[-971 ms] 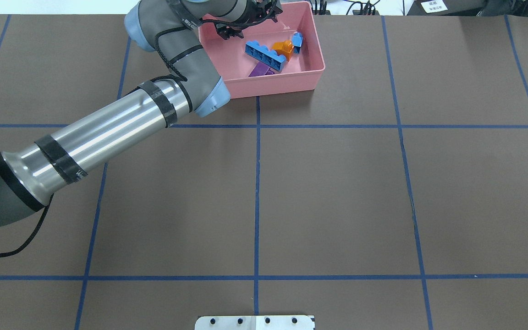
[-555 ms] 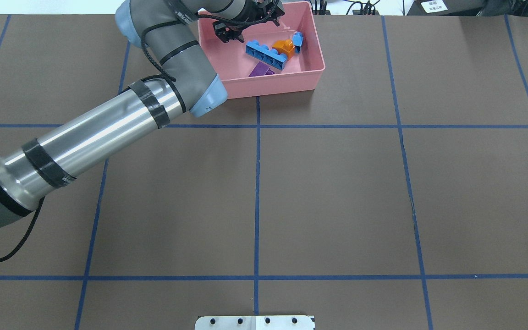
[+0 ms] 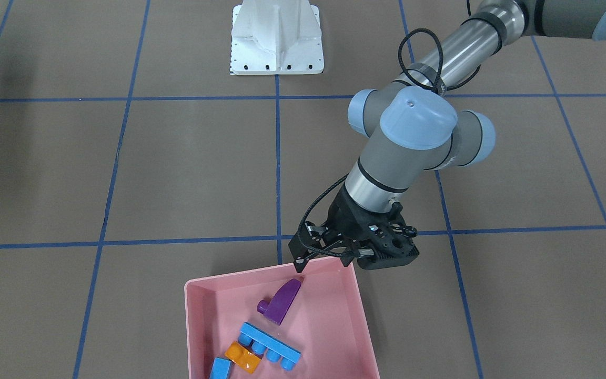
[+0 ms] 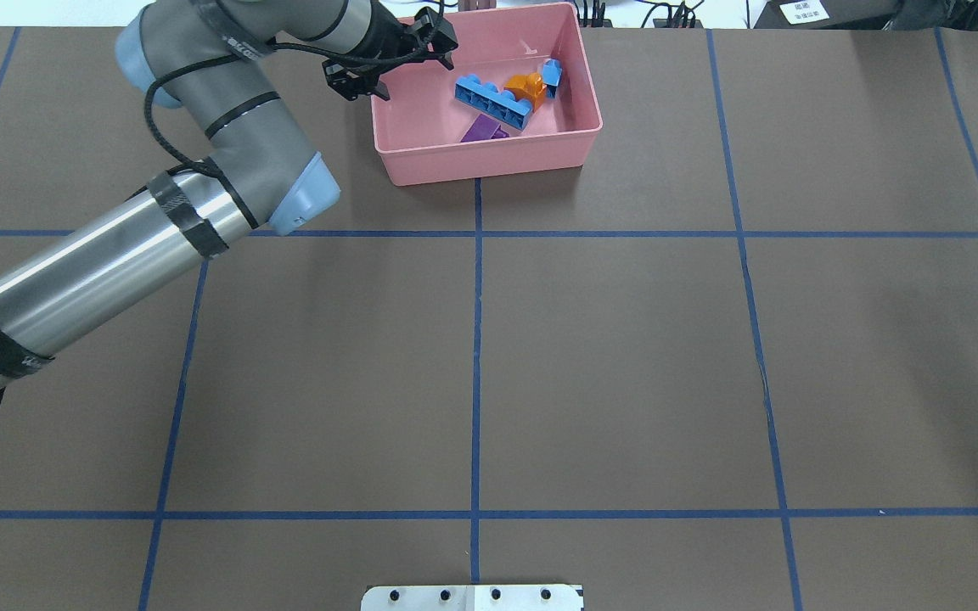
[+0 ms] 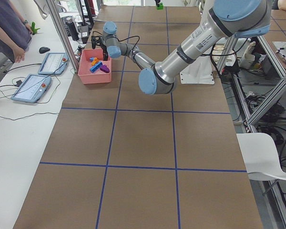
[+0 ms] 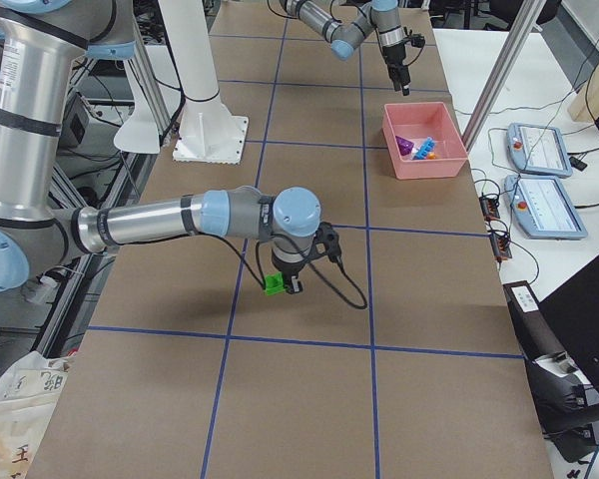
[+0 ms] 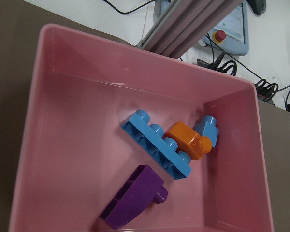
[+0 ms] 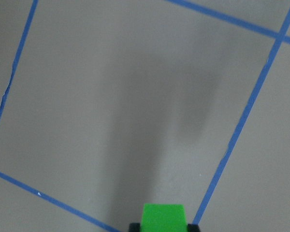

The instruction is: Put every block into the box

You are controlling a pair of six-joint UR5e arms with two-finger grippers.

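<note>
The pink box (image 4: 489,165) stands at the far side of the table. In it lie the long blue block (image 4: 493,102), the orange block (image 4: 527,85), the small blue block (image 4: 551,75) and the purple sloped block (image 4: 482,130). My left gripper (image 4: 396,72) is open and empty, above the box's left wall; in the front-facing view it (image 3: 342,258) hangs over the box's rim (image 3: 192,326). My right gripper (image 6: 285,281) is shut on the green block (image 8: 164,217), high over the table, far from the box.
The white robot base plate (image 4: 472,596) sits at the table's near edge. Two tablets (image 5: 38,86) and an operator (image 5: 7,28) are beside the box's end of the table. A metal frame post (image 6: 494,75) rises behind the box.
My left arm has swung to the left and drawn back. Its gripper has moved from over the box's inside to over its left wall. The blocks in the box have not moved.
</note>
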